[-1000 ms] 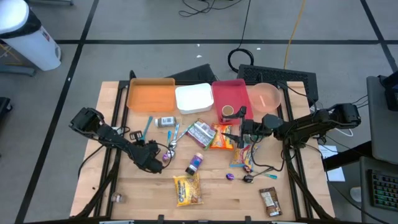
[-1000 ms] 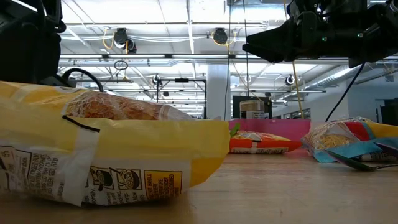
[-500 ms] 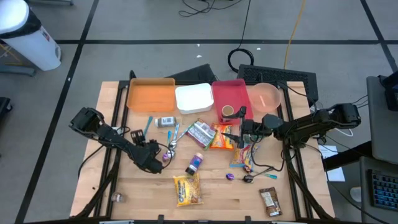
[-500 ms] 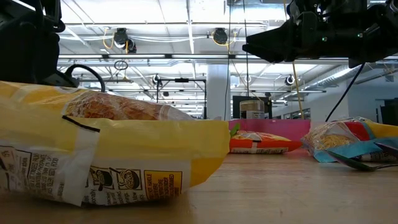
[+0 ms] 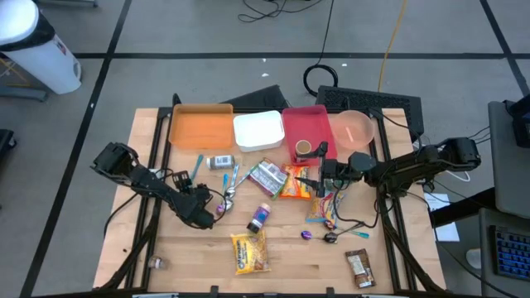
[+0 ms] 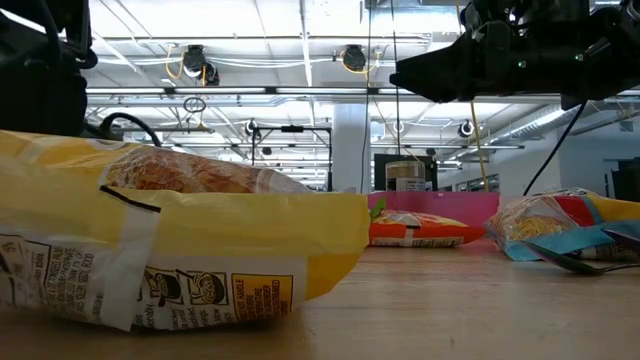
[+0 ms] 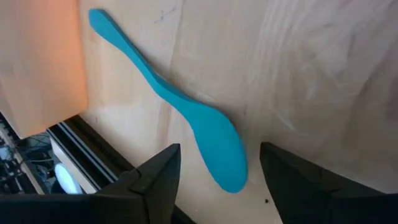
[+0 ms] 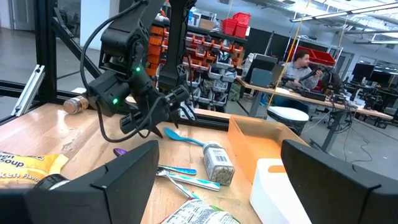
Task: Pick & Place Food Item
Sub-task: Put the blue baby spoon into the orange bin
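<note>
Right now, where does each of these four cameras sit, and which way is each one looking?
High view: above the table, looking straight down; shows both arms, the left gripper and the right gripper.
Low view: at tabletop height, looking level past the yellow bag; the arms enter from above.
Left wrist view: on the left arm, looking down at the blue spoon between its open fingers.
Right wrist view: on the right arm, facing across the table toward the left arm; its own fingers show.
Shared: both wrist views show the blue spoon.
</note>
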Robot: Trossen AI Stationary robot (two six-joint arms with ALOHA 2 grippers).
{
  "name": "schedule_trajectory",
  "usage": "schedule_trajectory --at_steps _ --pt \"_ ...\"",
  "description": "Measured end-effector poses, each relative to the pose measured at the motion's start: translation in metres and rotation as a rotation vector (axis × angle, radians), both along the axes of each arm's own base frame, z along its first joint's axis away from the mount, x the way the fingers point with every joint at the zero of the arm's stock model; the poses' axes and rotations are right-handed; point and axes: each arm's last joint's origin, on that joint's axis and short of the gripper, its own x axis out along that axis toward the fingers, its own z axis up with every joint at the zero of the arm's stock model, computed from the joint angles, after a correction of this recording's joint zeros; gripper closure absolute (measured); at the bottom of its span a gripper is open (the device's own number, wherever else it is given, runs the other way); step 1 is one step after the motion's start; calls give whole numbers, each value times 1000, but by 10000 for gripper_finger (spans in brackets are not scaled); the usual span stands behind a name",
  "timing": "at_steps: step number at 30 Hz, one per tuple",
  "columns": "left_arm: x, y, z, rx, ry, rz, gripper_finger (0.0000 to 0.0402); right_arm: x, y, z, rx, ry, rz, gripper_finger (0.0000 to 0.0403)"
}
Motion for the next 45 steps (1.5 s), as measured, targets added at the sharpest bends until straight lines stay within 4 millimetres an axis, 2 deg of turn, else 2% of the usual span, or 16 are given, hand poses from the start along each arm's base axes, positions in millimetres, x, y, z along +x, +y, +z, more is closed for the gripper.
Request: schedule_trajectory --at_steps 5,15,21,26,32,39,45 --pt "-4 2 -3 19 -4 21 225 0 0 0 0 0 0 74" --pt "-7 3 -4 -6 37 32 388 0 0 0 0 0 0 74" --pt "-13 3 8 -2 181 79 392 0 0 0 0 -1 0 74" --pt "-5 -2 28 -39 129 85 394 0 0 0 0 0 0 74" --pt "8 -9 64 -97 -45 98 394 0 0 0 6 0 0 74" --pt "14 -15 105 -147 -260 40 393 0 0 0 6 -1 0 74" --pt "19 -19 125 -143 -434 -56 393 0 0 2 -6 -18 -1 74"
